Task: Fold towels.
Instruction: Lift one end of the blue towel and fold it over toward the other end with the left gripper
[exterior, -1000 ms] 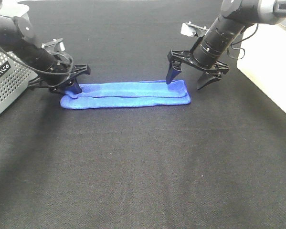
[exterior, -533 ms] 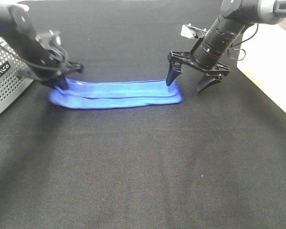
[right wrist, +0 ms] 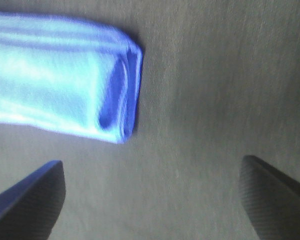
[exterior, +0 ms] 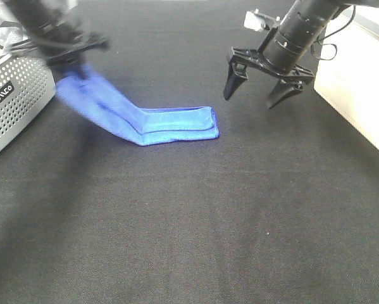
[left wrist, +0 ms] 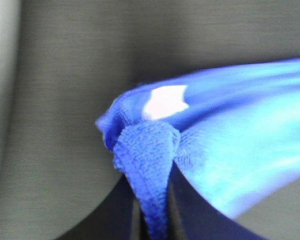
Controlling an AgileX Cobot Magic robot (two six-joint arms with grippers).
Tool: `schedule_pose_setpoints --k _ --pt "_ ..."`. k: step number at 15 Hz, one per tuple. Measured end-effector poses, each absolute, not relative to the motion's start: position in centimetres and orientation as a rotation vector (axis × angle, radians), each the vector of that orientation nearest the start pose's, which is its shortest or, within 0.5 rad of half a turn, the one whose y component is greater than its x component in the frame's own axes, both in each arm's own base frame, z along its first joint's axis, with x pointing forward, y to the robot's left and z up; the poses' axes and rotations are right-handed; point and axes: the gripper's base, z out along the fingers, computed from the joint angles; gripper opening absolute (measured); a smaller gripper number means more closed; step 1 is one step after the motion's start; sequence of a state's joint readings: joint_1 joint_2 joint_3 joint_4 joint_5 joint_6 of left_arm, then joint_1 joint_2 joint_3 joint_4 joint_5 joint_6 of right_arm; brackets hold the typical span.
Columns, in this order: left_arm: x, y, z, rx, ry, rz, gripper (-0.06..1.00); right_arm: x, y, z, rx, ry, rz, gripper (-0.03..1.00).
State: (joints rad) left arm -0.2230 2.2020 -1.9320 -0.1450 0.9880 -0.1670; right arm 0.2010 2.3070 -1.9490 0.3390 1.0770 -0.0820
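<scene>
The blue towel [exterior: 170, 124], folded into a long strip, lies on the black table. Its left end is lifted up and back toward the far left by my left gripper [exterior: 75, 58], which is blurred and shut on that end. In the left wrist view the pinched fuzzy hem [left wrist: 147, 165] sits between the jaws, with the small white tag [left wrist: 165, 101] just beyond. My right gripper [exterior: 259, 85] is open and empty, raised above the table, up and right of the towel's right end. The right wrist view shows that folded end [right wrist: 117, 95] beyond its spread fingers [right wrist: 27, 202].
A grey perforated basket [exterior: 15, 101] stands at the left edge, close under the lifted towel end. A pale surface [exterior: 360, 88] borders the table on the right. Black cloth [exterior: 195, 221] covers the table toward the front.
My left gripper has lifted the towel's left end up and back to the left, dragging the whole strip leftward. My right gripper has risen away from the towel's right end, still open.
</scene>
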Motion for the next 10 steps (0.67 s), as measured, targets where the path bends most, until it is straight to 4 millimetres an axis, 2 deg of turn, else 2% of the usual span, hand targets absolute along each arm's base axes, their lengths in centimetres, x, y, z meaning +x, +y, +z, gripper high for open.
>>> schedule_pose_setpoints --k 1,2,3,5,7,8,9,10 --pt "46.6 -13.7 22.8 0.003 2.750 -0.365 0.07 47.1 12.1 17.6 -0.215 2.913 0.445 0.88" --pt "46.1 -16.5 23.2 0.008 2.739 -0.459 0.07 47.1 11.9 17.6 -0.205 2.919 0.407 0.88" --pt "45.9 -18.5 22.8 0.000 2.732 -0.519 0.07 47.1 11.5 17.9 -0.196 2.917 0.355 0.88" --pt "46.0 -21.5 21.2 -0.021 2.707 -0.591 0.07 47.0 11.1 18.9 -0.198 2.901 0.285 0.88" --pt "46.3 -23.7 19.6 -0.063 2.667 -0.633 0.08 46.9 10.8 19.4 -0.199 2.900 0.238 0.88" --pt "46.4 -24.2 18.9 -0.114 2.654 -0.652 0.13 46.8 10.6 19.5 -0.197 2.912 0.222 0.88" --pt "46.5 -24.7 18.1 -0.160 2.650 -0.671 0.23 46.7 10.6 19.5 -0.189 2.919 0.216 0.88" --pt "46.7 -25.1 17.4 -0.197 2.645 -0.694 0.37 46.7 10.6 19.5 -0.184 2.919 0.214 0.88"
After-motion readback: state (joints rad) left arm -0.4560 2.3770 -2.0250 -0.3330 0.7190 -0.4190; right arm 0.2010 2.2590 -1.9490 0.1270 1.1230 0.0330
